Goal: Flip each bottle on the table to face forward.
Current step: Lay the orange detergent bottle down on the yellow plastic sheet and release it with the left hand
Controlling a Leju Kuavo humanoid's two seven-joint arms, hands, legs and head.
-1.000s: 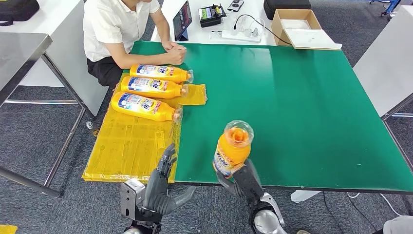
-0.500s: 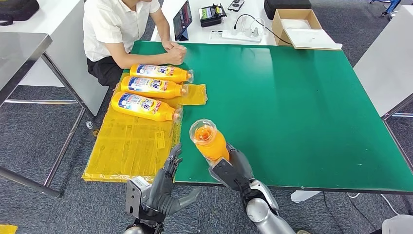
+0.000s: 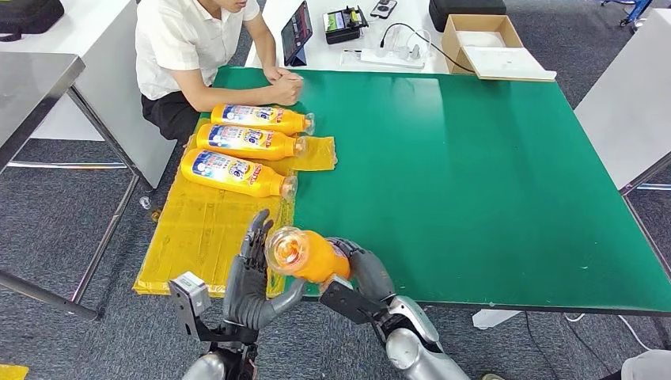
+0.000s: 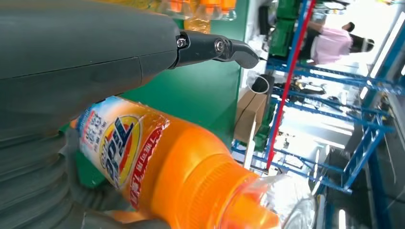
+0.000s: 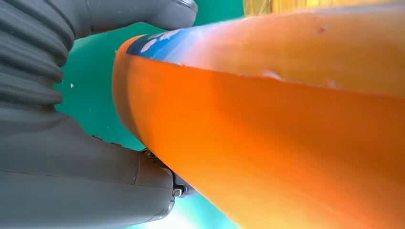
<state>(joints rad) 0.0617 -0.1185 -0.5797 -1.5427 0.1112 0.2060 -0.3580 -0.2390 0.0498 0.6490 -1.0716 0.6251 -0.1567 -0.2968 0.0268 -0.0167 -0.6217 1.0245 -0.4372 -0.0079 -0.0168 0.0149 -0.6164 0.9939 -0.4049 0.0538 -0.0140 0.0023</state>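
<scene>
Orange and glossy, one plastic detergent bottle [image 3: 305, 255] hangs tipped over at the table's near edge, clear cap end toward the left hand. The right hand [image 3: 358, 273] wraps its dark fingers around the bottle's body. The left hand [image 3: 252, 279] stands just beside the cap, fingers spread and upright; whether it touches the bottle I cannot tell. Beyond, a crinkled yellow plastic sheet [image 3: 206, 237] covers the green table [image 3: 475, 174] at its left side. Three more orange bottles [image 3: 245, 142] lie side by side on it, labels up, caps rightward. Farther off, one seated person [image 3: 198, 47] rests clasped hands on the table.
</scene>
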